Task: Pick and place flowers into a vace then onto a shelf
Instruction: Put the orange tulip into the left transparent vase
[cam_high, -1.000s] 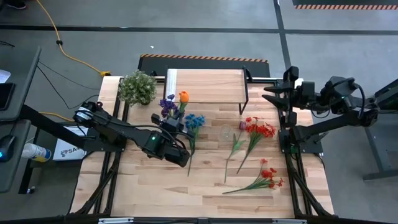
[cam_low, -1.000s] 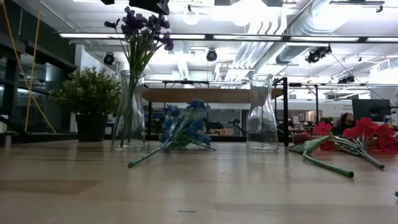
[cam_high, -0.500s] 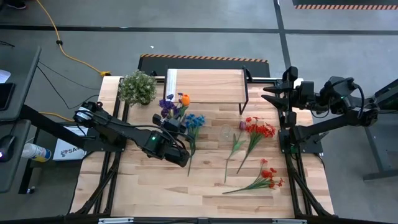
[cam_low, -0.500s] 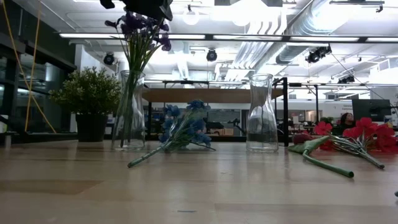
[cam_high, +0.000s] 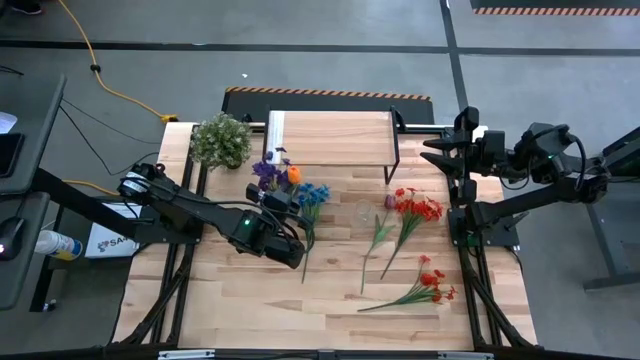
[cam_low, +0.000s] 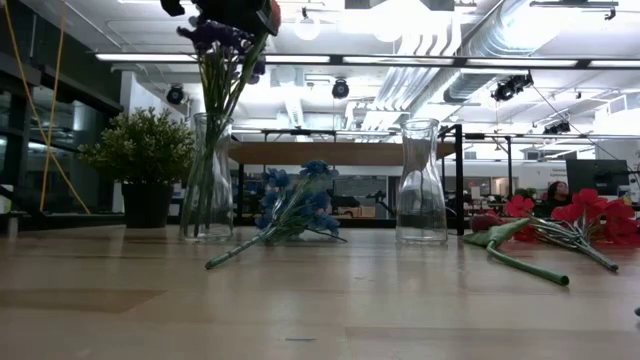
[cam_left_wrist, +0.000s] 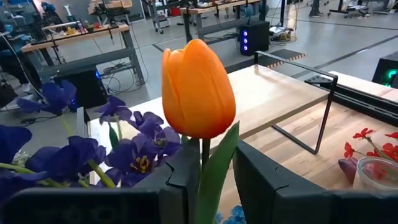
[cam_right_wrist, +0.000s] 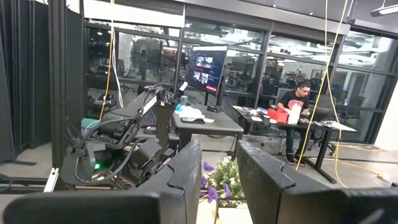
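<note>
Once released by left tool (cam_left_wrist: 211, 180) | orange tulip (cam_left_wrist: 198, 88) sank toward vase (cam_low: 208, 180)

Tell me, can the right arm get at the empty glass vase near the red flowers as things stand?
Probably yes. The right gripper waits open at the table's right edge, and the empty vase stands apart on bare wood. The red flowers lie just beside it, so a descent from above looks freest.

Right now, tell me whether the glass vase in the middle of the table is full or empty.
Empty. In the low view the clear vase stands upright with nothing inside; the purple flowers sit in the other vase, under the left claw.
</note>
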